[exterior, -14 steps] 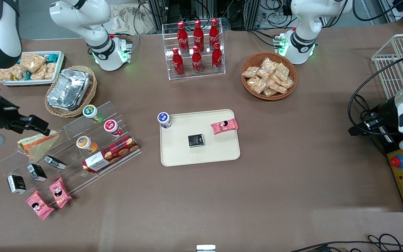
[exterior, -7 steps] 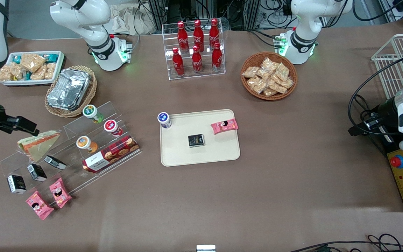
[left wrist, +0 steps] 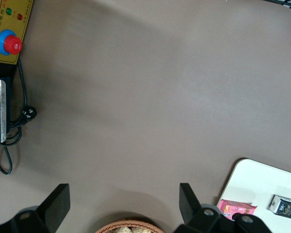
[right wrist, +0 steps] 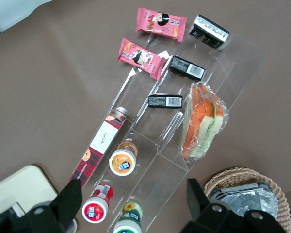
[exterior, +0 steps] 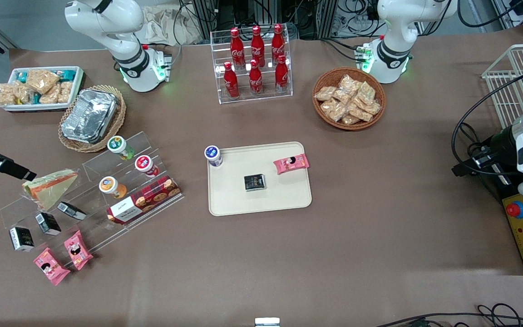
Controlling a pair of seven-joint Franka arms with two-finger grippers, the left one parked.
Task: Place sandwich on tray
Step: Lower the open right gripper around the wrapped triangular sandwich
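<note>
The sandwich [exterior: 50, 184], a clear-wrapped wedge with orange and green filling [right wrist: 203, 121], lies on the top step of a clear acrylic stand [exterior: 93, 195] toward the working arm's end of the table. My gripper [exterior: 16, 169] hangs above the table edge beside the sandwich, apart from it. In the right wrist view the gripper [right wrist: 133, 194] is open, its fingers wide apart with nothing held. The cream tray [exterior: 284, 200] sits mid-table, holding a pink packet [exterior: 291, 163] and a small black box [exterior: 254, 182]. A corner of the tray [right wrist: 24, 184] shows in the wrist view.
The stand also holds three small bottles [exterior: 145, 165], a red cookie box [exterior: 145, 200] and black boxes [exterior: 71, 210]. Two pink packets [exterior: 64, 256] lie nearer the camera. A foil container in a basket [exterior: 90, 116] sits farther back. A blue-capped bottle [exterior: 213, 155] stands on the tray.
My gripper has drawn away from above the sandwich toward the table's edge at the working arm's end. The sandwich has not moved.
</note>
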